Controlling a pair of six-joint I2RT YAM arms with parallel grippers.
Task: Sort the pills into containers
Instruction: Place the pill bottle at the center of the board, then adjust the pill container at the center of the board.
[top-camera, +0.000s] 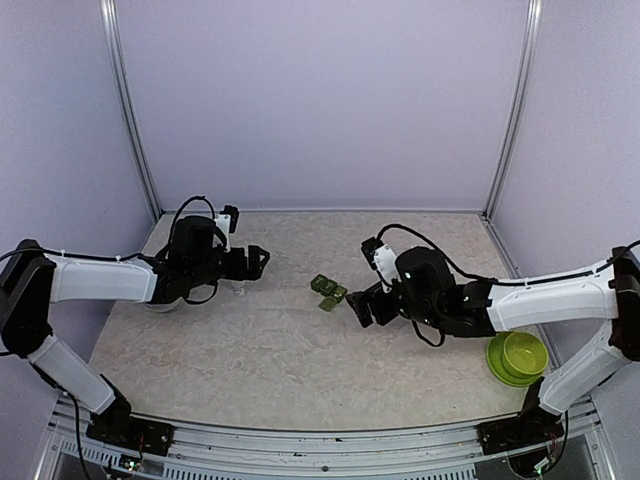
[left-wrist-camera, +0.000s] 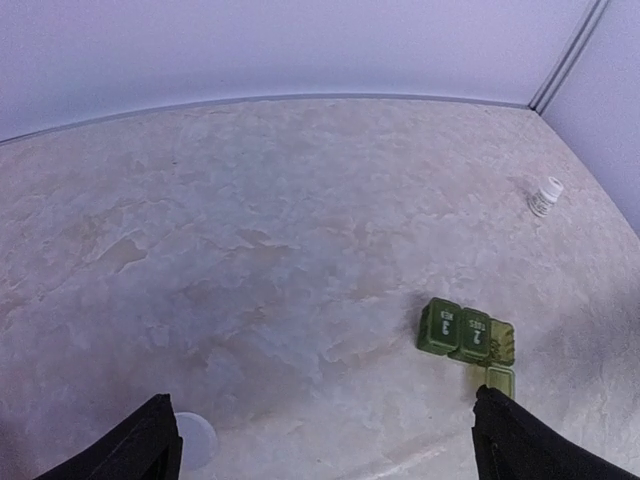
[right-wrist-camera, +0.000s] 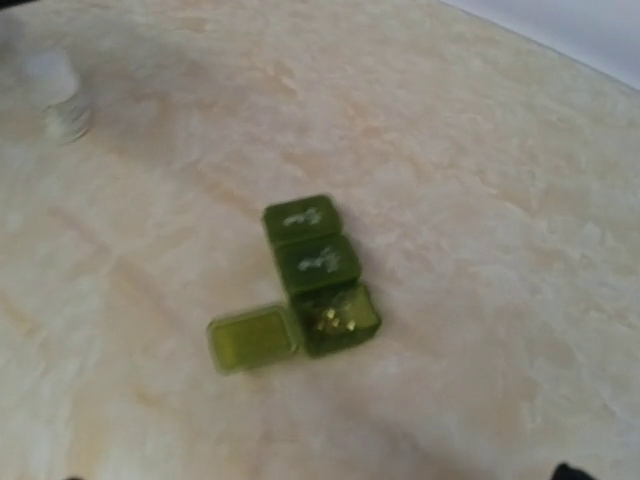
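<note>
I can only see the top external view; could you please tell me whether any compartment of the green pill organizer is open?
Observer: Yes. In the right wrist view one end compartment of the pill organizer is open, its lid flipped aside, with small yellowish pills inside.
Operator: Thank you. Is the left gripper holding anything?
Observer: No. The left wrist view shows it open, with nothing held between its fingers.
</note>
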